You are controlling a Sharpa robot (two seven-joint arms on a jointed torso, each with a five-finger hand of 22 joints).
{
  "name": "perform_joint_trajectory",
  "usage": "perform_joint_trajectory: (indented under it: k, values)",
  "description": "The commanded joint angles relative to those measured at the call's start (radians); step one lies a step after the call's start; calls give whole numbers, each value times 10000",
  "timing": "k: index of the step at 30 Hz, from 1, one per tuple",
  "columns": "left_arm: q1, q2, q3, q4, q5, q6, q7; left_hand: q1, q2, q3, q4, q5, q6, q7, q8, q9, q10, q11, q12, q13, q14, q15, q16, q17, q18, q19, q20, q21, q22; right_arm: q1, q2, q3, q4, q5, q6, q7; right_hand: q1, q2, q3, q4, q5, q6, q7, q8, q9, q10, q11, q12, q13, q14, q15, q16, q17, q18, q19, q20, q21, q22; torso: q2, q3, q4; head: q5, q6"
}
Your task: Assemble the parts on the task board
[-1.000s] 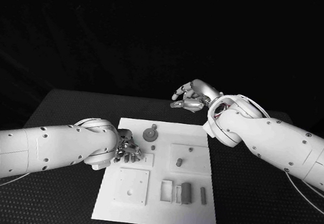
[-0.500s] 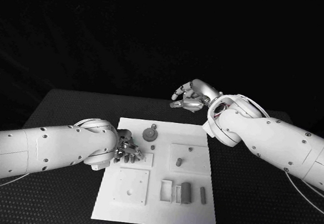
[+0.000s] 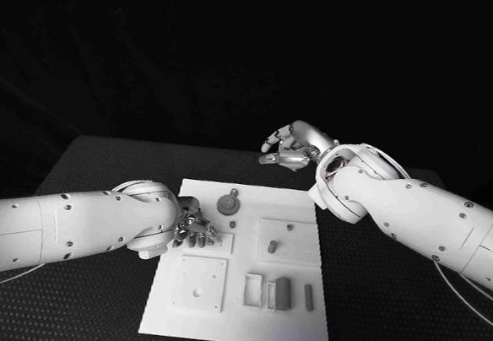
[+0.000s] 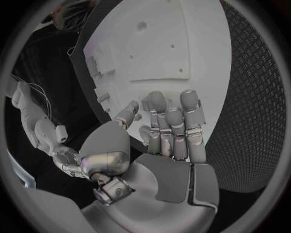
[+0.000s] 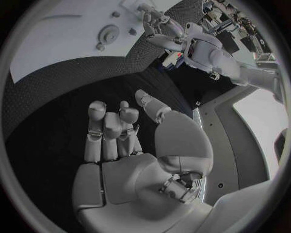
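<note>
Grey parts, among them a round gear-like piece (image 3: 230,207) and a short peg (image 3: 272,245), sit on the flat white task board (image 3: 239,323) mid-table. Left hand (image 3: 194,227) hovers at its left edge, fingers loosely curled, holding nothing. Right hand (image 3: 290,151) hangs beyond the far edge, likewise empty.

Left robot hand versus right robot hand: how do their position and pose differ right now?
The left robot hand sits low at the task board's left edge, fingers over the white plate; the right robot hand hangs beyond the board's far edge, over the black table. The left robot hand's fingers reach down toward the board; the right robot hand's fingers curl loosely in the air. Both hold nothing.
</note>
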Motion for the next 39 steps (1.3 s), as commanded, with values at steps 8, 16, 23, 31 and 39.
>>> perform_joint_trajectory:
  k: [8,16,23,31,39]
  values:
    - [-1,-138,14,33,251,-391,183,-154,-238,-198,-84,-46,-101,-5,-32,25,-109,-15,8,2,-75,-27,25,-37,218,-53,-43,-87,171,-14,8,4,-15,-12,110,25,-54,21,-49,28,-20,-25,79,-69,11,-74,-14,-30,5,-5,20,-39,10,203,27,-49,-67,75,-4,6,-4,-10,9]
    - [8,-504,560,187,919,-409,222,-46,-322,-178,-210,-45,-339,92,-194,-27,-182,34,-54,-37,-114,16,21,-58,224,-78,-23,-129,159,-19,-32,4,-71,-6,107,28,-57,19,-50,30,-20,-28,80,-72,11,-75,-13,-30,5,-5,21,-40,10,203,27,-49,-67,75,-9,5,2,-25,38]
    - [462,-752,998,-205,932,-333,160,262,-165,-99,-556,-47,-1250,499,-901,-314,-605,363,-473,-273,-351,311,-90,-133,248,-281,192,-314,124,-20,-55,4,-177,16,92,29,-60,12,-52,30,-21,-33,81,-76,11,-75,-12,-29,6,-6,21,-40,11,203,27,-49,-68,76,-8,6,12,-18,90]
    - [717,-487,1001,-1421,541,-416,123,376,-277,-140,-762,-43,-2166,811,-1537,-578,-779,632,-611,-345,-314,556,-24,-136,459,-189,419,-351,122,-20,-55,3,-225,23,95,27,-63,8,-54,31,-21,-37,82,-79,11,-76,-11,-28,6,-6,22,-40,11,203,27,-48,-68,76,12,1,-15,-9,127]
    - [712,190,983,-2284,244,410,-29,245,-391,-105,-649,-42,-2739,1026,-1913,-757,-1092,833,-667,-337,-388,752,-38,-153,629,-220,620,-464,88,-21,-10,3,-250,23,105,27,-67,5,-55,34,-21,-39,83,-82,11,-76,-11,-27,7,-6,23,-40,12,203,28,-48,-68,77,19,-10,-10,-10,124]
